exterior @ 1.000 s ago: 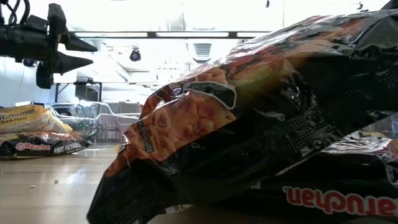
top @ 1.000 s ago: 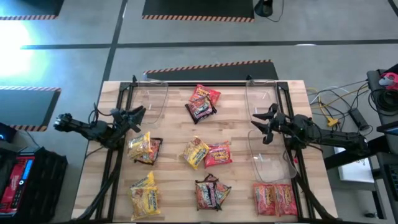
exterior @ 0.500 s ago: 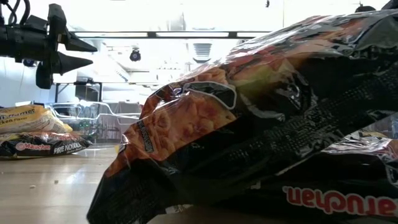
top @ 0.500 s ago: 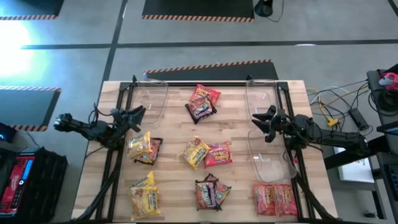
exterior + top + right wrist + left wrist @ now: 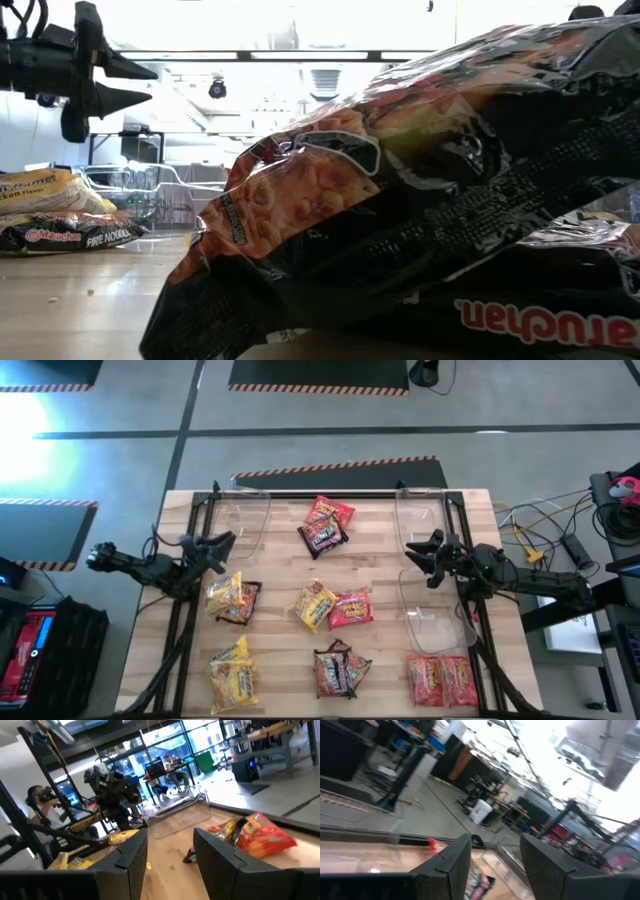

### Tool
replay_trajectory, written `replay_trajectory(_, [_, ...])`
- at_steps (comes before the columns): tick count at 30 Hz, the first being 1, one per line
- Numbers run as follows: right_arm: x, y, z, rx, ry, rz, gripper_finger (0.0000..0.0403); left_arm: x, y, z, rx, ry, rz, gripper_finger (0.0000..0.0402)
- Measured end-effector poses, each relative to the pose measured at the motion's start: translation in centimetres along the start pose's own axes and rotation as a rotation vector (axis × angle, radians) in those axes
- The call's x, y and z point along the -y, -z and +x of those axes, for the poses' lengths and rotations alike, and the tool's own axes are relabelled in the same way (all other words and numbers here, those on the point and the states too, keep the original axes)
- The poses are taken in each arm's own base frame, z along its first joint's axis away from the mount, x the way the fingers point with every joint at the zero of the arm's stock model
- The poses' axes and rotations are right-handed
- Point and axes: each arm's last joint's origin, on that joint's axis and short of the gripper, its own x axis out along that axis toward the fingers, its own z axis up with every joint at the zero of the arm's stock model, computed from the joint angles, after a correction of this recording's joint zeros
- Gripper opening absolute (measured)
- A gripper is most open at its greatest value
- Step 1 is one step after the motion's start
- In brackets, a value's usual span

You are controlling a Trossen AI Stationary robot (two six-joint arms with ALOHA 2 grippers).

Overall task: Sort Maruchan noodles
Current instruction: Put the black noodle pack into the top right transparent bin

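While both arms hover above the wooden table [image 5: 380, 550] with nothing held, the Maruchan noodles [image 5: 331, 607] lie scattered in small piles across the middle and lower part of the high view. At centre left of the frame, the left gripper [image 5: 222, 544] has its fingers spread apart, just above a yellow packet pile [image 5: 232, 599]. At centre right, the right gripper [image 5: 420, 556] is likewise open and empty, between two clear plastic bins [image 5: 432, 622]. Red-orange packets [image 5: 441, 679] sit at lower right, another mixed pile [image 5: 326, 524] at upper centre.

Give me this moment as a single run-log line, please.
left tool: open, empty | right tool: open, empty | noodle packets: scattered on table, unsorted
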Motion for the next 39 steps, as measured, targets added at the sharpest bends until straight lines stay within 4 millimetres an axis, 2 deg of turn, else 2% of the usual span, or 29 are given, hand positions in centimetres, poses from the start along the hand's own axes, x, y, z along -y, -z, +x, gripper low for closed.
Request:
replay_trajectory(7, [-0.2, -0.5, 0.5, -0.038, 0.017, 0.078, 0.0148, 0.3, 0.2, 0.0, -0.052, 0.101, 0.017, 0.0154])
replay_trajectory(19, [-0.6, -0.9, 2.9, -0.225, 0.107, 0.125, 0.0148, 0.4, 1.1, 0.2, -0.102, 0.098, 0.033, 0.0154])
replay_trajectory(25, [-1.2, -2.0, 4.2, -0.266, 0.137, 0.229, 0.0148, 0.6, 1.3, 0.4, -0.11, 0.095, 0.036, 0.0154])
replay_trajectory(34, [-2.2, -3.7, 6.4, -0.41, 0.192, 0.219, 0.0148, 2.1, 0.1, 0.9, -0.116, 0.097, 0.173, 0.0154])
replay_trajectory(39, [-2.5, -4.3, 7.4, -0.438, 0.211, 0.209, 0.0148, 2.6, 0.4, 1.2, -0.149, 0.082, 0.244, 0.0154])
